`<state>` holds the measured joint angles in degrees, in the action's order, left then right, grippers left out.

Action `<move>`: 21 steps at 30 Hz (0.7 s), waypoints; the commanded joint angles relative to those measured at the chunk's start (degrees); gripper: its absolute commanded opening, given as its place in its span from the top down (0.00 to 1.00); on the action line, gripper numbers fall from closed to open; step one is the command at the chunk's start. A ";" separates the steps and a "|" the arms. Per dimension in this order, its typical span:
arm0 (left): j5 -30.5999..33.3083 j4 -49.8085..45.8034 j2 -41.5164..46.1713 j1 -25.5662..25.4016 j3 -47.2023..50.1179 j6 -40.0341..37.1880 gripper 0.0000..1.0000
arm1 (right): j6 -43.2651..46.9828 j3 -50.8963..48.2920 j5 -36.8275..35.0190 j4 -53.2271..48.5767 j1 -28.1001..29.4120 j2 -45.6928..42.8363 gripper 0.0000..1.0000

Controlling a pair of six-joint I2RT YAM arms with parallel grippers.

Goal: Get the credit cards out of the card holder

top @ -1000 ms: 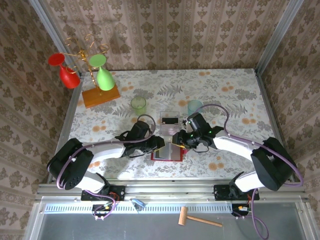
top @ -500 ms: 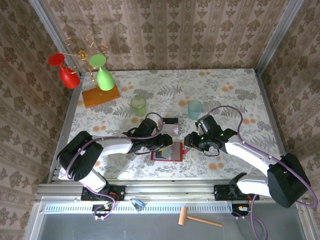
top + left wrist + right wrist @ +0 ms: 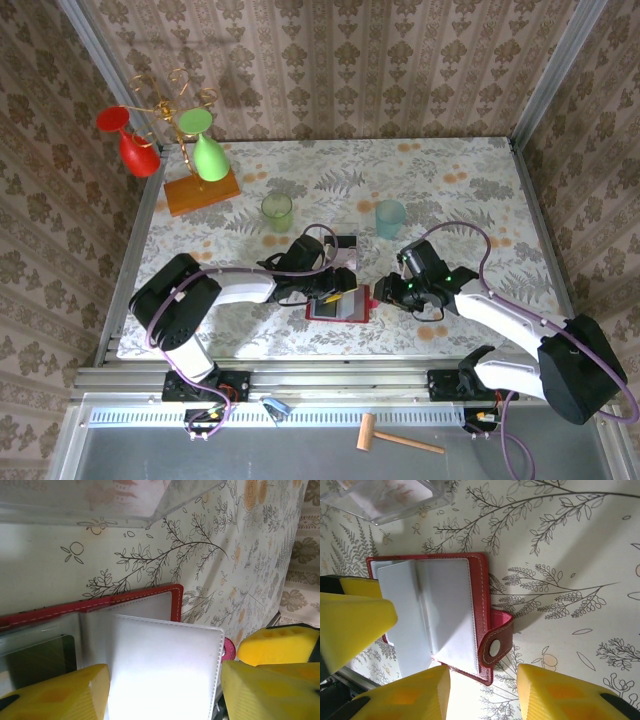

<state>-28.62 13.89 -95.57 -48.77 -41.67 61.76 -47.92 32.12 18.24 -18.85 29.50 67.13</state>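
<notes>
Both arms have shifted rightward over the last second. The left gripper [image 3: 335, 292] has come in over the small flat red folding card holder [image 3: 345, 311]. The right gripper [image 3: 388, 290] has backed off the card holder and now sits just beside its right edge.

The card holder lies open on the floral-patterned desk [image 3: 460, 190], near the front edge and roughly midway between the two arm bases. It is just in front of a clear plastic box [image 3: 340, 240].

In the left wrist view the left gripper's yellow fingers [image 3: 55, 692] are released and wide apart, one on either side of a white translucent pocket leaf [image 3: 165, 665]. I cannot tell whether they touch it. Left of that leaf, a dark card [image 3: 42, 660] sits behind a greyish clear pocket inside the card holder.

In the right wrist view the right gripper is likewise released, with nothing between its fingers. It hovers by the red snap tab [image 3: 495, 647] with its silver stud, at the card holder's corner.

Farther back stand a translucent green cup [image 3: 277, 210] and a pale blue cup [image 3: 390, 216], both well apart from the card holder. At the back left, an orange wooden base block [image 3: 203, 193] carries a gold wire rack [image 3: 180, 100]. A red glass [image 3: 130, 140] and a green glass [image 3: 205, 150] hang on the rack.
</notes>
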 commanded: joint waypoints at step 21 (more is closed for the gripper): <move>2.87 -7.24 4.36 -0.18 -1.78 -3.58 0.33 | -0.59 0.13 1.44 2.77 -0.32 1.24 0.57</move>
<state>-26.85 8.93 -92.82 -48.77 -42.63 60.12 -48.18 32.03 18.63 -16.64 29.50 67.99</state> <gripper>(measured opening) 0.670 0.434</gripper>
